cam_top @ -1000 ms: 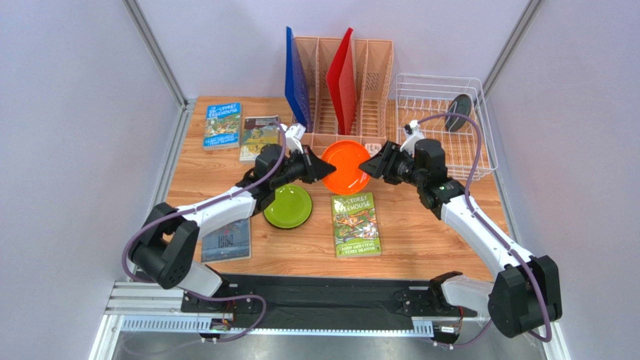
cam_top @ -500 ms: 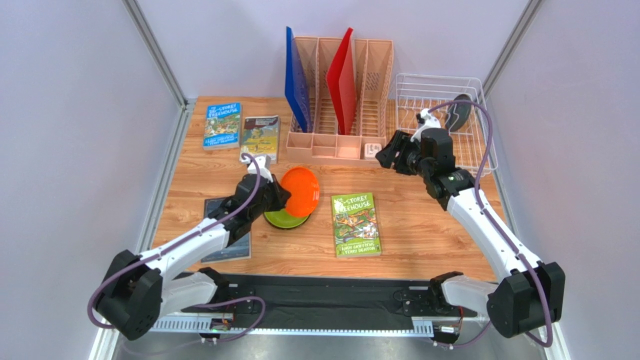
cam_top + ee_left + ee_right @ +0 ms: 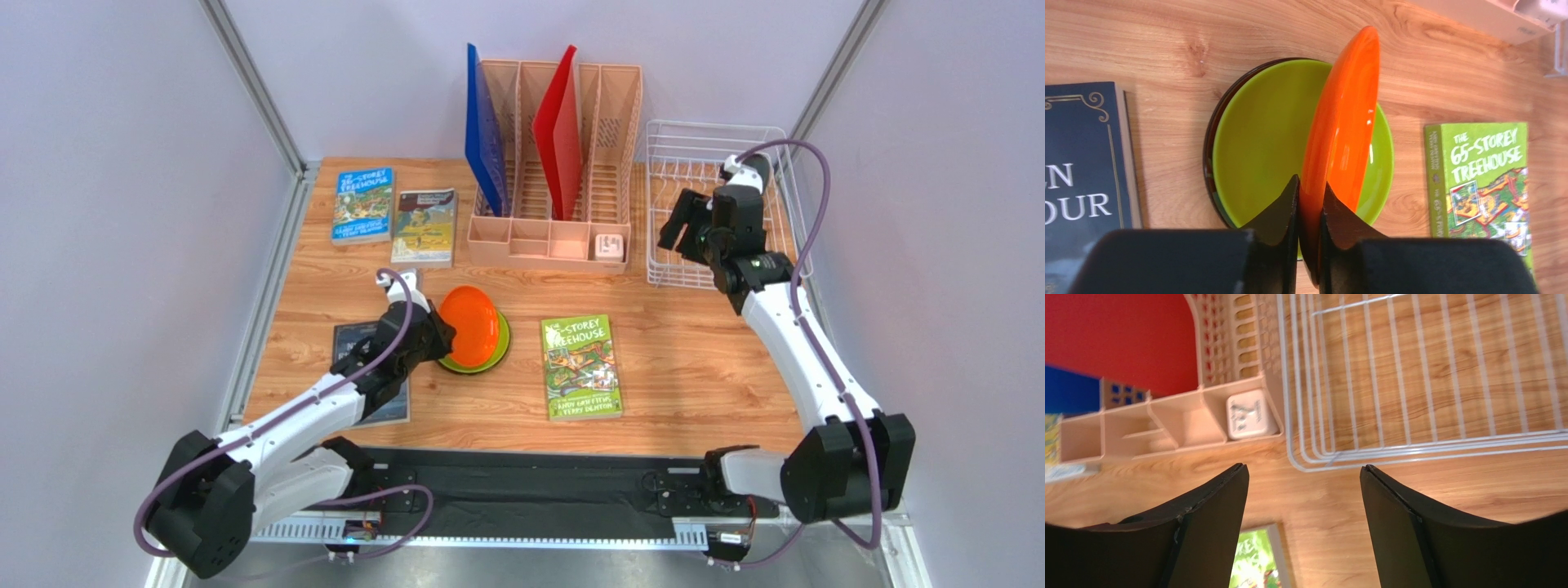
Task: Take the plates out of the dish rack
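My left gripper is shut on the rim of the orange plate and holds it tilted on edge over the lime green plate. The green plate lies on a dark red plate whose rim shows at the left. In the top view the left gripper holds the orange plate above the green one. My right gripper is open and empty above the front left corner of the white dish rack. The right wrist view shows the gripper and bare rack wires. The dark teal-grey plate is partly hidden.
A pink file organiser with blue and red folders stands at the back, left of the rack. A green book lies right of the plates and a dark book lies to their left. Two more books lie at the back left.
The right gripper let go of the orange plate and moved back right to the rack. The left gripper carried the plate down and left, over the green plate.
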Robot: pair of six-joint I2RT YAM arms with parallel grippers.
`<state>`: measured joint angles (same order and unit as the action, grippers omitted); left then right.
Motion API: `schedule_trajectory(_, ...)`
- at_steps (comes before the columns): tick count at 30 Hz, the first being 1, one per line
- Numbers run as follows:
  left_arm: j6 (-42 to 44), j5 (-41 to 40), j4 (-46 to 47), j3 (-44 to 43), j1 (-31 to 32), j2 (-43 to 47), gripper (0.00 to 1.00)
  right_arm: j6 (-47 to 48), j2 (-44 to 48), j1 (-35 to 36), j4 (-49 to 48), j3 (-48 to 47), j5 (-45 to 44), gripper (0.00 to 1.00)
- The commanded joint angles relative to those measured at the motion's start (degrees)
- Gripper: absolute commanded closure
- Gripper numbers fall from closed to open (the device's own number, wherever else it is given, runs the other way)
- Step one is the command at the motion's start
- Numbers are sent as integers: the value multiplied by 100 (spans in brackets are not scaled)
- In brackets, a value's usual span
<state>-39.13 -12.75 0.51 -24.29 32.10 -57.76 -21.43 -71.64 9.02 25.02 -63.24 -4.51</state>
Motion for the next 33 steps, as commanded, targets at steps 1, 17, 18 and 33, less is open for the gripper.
schedule_trajectory(1, -156, -87, 274, 223, -28, -33, 75, 394, -621, -268, 153, -767, -1094, 27)
schedule_trajectory(17, 28, -482, -25, 232, -28, -193, 13, 631, -2460, -1139, 223, -2710, -1711, 25)
schedule_trajectory(18, 116, -535, -173, 215, -28, -114, 7, 649, -2661, -1182, 206, -2772, -1746, 25)
schedule_trajectory(33, 1162, 475, -139, -1120, -28, -647, 0, 1579, -5219, -1666, 21, -5152, -2036, 31)
